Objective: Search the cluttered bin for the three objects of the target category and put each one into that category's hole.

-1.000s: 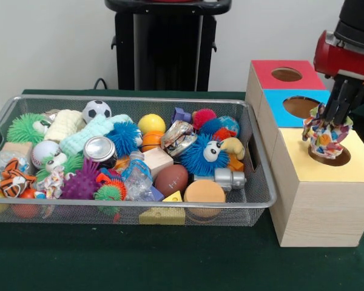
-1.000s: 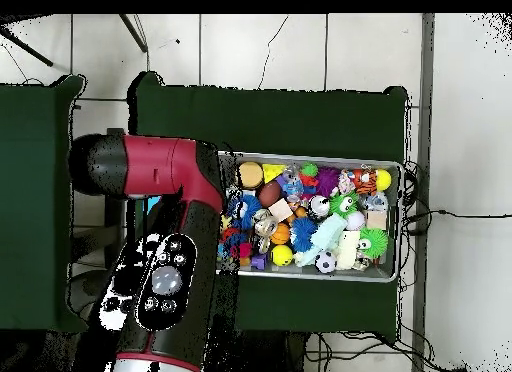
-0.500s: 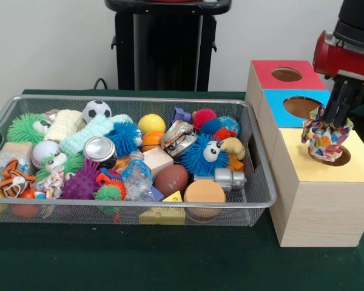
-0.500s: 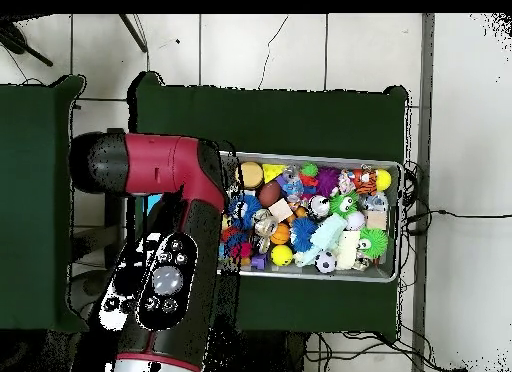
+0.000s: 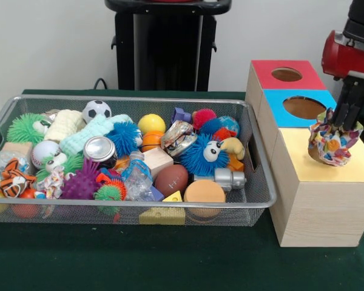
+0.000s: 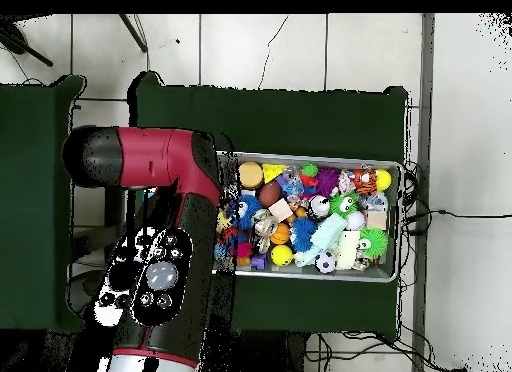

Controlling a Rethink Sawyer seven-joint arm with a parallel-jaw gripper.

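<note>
The robot's hand is pinched on the top of a crumpled bag with many colours. The bag hangs just above the yellow top of the wooden box, right where that top's hole is — it covers the hole. Next to it are a blue top and a red top, each with a round hole. The wire bin on the green desk is full of toys — fuzzy balls, a soccer ball, a small football.

It looked like a robotics lab: a red arm stood at a green-covered table, with cables on the tiled floor.
</note>
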